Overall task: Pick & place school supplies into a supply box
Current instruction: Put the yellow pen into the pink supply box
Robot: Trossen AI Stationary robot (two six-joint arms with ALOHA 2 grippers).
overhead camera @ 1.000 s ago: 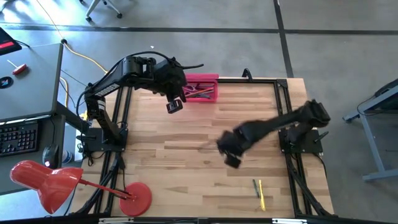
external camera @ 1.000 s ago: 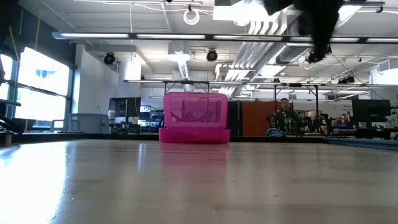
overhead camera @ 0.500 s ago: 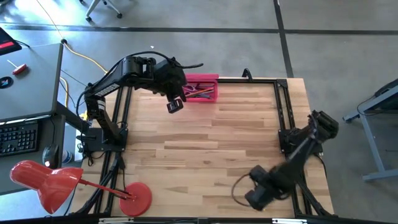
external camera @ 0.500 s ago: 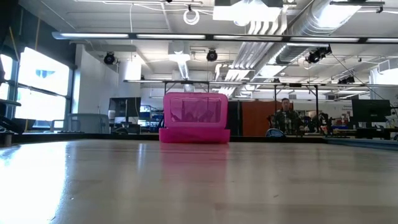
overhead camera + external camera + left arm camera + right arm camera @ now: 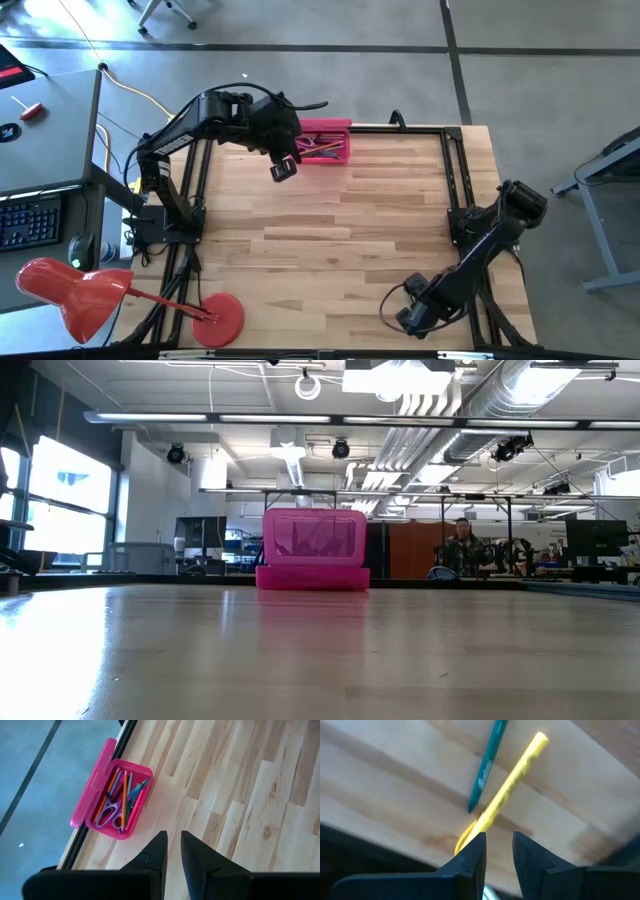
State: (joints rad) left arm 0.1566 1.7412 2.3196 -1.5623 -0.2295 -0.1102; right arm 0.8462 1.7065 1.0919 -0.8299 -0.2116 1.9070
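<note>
The right gripper (image 5: 498,851) is hovering low over the near right part of the wooden surface (image 5: 340,230), its fingers (image 5: 470,857) standing narrowly apart and empty above a yellow pencil (image 5: 507,790) and a teal pen (image 5: 487,765) lying side by side, their long axes roughly parallel. The left gripper (image 5: 171,851), fingers narrowly parted and empty, is hanging beside the open pink supply box (image 5: 97,785) at the far edge, where pens and purple-handled scissors (image 5: 112,812) are lying lengthwise.

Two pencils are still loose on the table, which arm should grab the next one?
The right. Its hand hangs directly over the yellow pencil and the green pencil at the table's near edge, fingers slightly parted. The left hand hovers far off, beside the pink supply box.
</note>
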